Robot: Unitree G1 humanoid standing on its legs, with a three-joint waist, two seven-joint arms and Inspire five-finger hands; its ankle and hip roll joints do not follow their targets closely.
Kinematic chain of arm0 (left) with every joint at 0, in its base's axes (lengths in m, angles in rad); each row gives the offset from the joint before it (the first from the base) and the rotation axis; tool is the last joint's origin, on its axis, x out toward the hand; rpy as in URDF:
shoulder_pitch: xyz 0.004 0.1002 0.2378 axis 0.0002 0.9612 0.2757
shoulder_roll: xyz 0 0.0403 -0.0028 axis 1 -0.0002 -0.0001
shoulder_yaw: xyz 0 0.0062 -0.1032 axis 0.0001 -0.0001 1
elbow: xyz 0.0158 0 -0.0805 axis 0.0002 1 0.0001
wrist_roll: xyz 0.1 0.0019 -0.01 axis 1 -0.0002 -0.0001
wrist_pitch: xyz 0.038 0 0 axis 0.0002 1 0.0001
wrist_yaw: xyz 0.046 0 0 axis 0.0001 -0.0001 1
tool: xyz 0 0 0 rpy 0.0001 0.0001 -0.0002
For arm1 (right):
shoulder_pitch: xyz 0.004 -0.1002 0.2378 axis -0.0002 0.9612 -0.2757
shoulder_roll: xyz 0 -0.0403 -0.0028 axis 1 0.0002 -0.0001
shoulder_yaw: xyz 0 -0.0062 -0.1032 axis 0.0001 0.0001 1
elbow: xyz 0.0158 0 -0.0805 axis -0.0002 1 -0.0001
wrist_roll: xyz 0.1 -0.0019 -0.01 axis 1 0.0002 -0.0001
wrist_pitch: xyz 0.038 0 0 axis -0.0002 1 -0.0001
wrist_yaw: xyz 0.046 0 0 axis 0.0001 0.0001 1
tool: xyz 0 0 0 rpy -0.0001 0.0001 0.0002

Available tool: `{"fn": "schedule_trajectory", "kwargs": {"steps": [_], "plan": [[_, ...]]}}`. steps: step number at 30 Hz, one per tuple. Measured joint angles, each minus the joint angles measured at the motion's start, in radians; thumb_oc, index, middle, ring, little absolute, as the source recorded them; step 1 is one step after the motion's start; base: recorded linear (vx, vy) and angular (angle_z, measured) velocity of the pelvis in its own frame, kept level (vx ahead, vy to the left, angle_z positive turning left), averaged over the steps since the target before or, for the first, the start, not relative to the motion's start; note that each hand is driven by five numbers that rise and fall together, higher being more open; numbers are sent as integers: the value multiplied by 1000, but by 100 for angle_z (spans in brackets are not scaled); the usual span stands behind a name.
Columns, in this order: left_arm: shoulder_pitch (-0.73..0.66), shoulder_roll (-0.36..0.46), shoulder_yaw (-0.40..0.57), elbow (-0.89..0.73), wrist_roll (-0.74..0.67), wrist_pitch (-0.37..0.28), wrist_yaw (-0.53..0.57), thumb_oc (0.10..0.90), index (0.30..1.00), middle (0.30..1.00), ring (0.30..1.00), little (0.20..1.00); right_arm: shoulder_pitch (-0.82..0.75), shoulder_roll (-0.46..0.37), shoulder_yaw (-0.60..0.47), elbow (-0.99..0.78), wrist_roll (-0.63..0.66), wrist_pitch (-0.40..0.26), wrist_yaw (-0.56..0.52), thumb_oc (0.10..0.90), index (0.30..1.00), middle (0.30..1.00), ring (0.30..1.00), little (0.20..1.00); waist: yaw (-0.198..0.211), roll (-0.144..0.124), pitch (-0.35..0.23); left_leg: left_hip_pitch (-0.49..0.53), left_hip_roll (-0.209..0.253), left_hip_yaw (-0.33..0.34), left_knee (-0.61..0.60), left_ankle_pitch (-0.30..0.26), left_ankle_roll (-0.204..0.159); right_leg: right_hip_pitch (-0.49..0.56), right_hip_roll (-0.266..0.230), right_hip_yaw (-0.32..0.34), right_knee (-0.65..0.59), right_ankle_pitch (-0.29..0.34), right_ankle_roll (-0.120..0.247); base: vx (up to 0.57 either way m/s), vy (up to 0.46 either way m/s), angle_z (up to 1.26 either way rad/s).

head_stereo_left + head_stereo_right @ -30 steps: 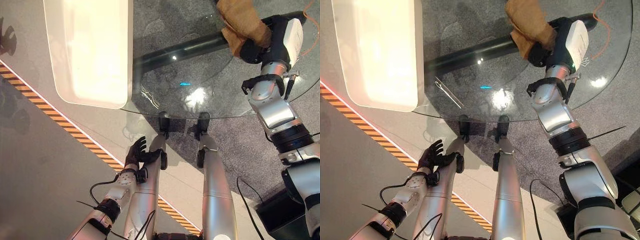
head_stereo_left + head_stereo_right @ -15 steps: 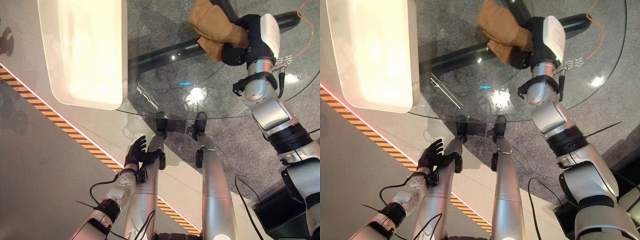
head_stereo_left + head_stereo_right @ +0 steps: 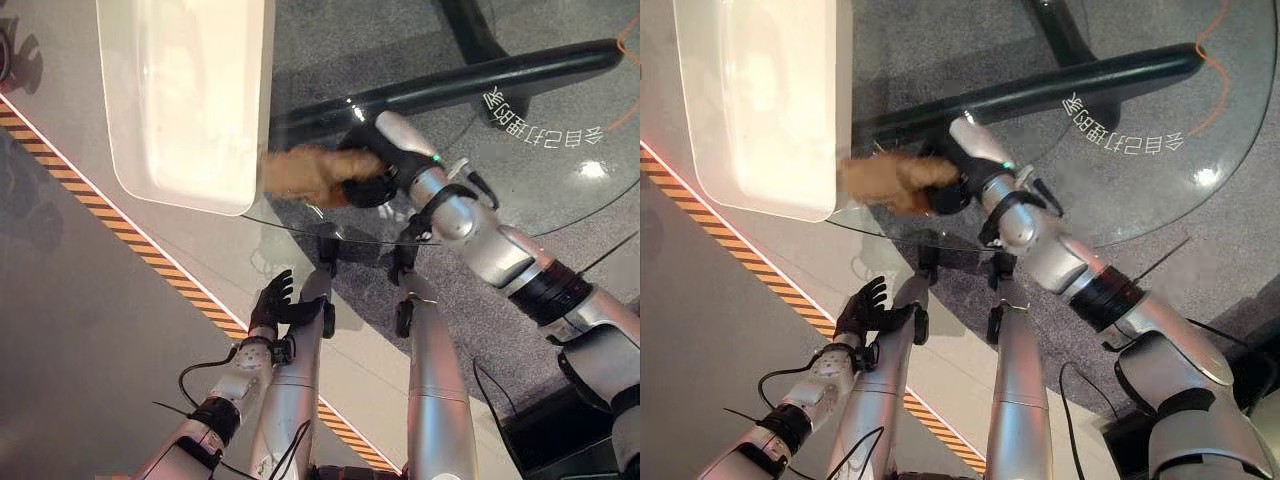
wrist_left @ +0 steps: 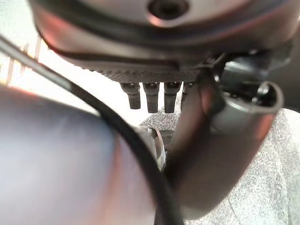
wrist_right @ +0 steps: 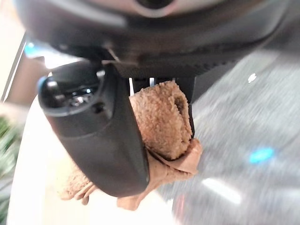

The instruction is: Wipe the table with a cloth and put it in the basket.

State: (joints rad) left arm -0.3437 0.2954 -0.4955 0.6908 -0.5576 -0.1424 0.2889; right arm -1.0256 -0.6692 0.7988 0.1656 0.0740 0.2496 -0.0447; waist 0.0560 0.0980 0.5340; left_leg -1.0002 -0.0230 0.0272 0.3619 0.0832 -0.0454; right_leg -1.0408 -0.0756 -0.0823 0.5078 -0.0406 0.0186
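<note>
From the left eye view I see my right hand (image 3: 375, 178) stretched across the round glass worktop (image 3: 560, 130), fingers clenched around the tan cloth (image 3: 305, 175). The cloth hangs above the glass near the worktop's left edge, just beside the long side of the white basket (image 3: 185, 100), which sits partly over the glass. A dark tubular frame (image 3: 480, 85) shows through the glass below. My left hand (image 3: 275, 305) hangs low beside the robot, off the worktop, fingers relaxed and spread, holding nothing.

The right eye view gives the same layout: the cloth (image 3: 890, 182) trails out of the right hand (image 3: 958, 180) toward the basket (image 3: 760, 100), its far end close to or touching the basket's wall; I cannot tell which. The left hand (image 3: 865, 308) shows at the lower left.

In the left wrist view, a row of the left hand's fingers (image 4: 152, 96) points away, straight, with nothing between them.

In the right wrist view, the thumb (image 5: 103, 136) and fingers pinch the bunched cloth (image 5: 161, 124), folds hanging out beneath the hand.
</note>
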Motion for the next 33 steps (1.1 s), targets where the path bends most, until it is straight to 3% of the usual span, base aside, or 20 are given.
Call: {"fn": "schedule_trajectory", "kwargs": {"steps": [4, 10, 17, 25, 33], "plan": [[-5, 1, -2, -6, 0, -2, -1, 800, 900, 900, 900, 900, 1, -3, 20, -8, 17, -6, 45, 100, 300, 300, 300, 200, -3, 0, 0, -16, -11, 0, 27, -14, 6, -14, -13, 1, 25, -7, 8, 20, 2, 5], [-9, 9, -3, -14, -2, -1, -1, 800, 900, 900, 900, 900, 10, -15, 9, -18, 41, -8, 18, 100, 300, 300, 300, 200, -8, -1, 1, -32, -18, 2, 44, -17, 11, -25, -24, 5, 33, -12, 18, 3, 1, 1], [-9, 10, -3, -15, -5, -4, 0, 800, 900, 900, 900, 900, 106, 29, -51, -33, 68, -40, -193, 100, 300, 300, 300, 200, -16, -5, 2, -35, -22, 8, 46, -21, 19, -26, -29, 11, 30, -9, 28, 0, 0, 0], [-9, 13, 0, -18, -5, -4, 8, 800, 900, 900, 900, 900, 134, 52, -299, 33, 66, -17, -514, 100, 300, 300, 300, 200, -39, -16, 5, -36, -26, 19, 59, -31, 39, -25, -30, 30, 27, -3, 35, -5, -13, -3], [-9, 17, 2, -18, -5, -3, 8, 800, 900, 900, 900, 900, 131, 34, -343, 52, 141, 6, -633, 100, 300, 300, 300, 200, -45, -19, 7, -36, -24, 33, 80, -42, 50, -23, -27, 39, 28, -1, 38, -5, -19, -4]]}}
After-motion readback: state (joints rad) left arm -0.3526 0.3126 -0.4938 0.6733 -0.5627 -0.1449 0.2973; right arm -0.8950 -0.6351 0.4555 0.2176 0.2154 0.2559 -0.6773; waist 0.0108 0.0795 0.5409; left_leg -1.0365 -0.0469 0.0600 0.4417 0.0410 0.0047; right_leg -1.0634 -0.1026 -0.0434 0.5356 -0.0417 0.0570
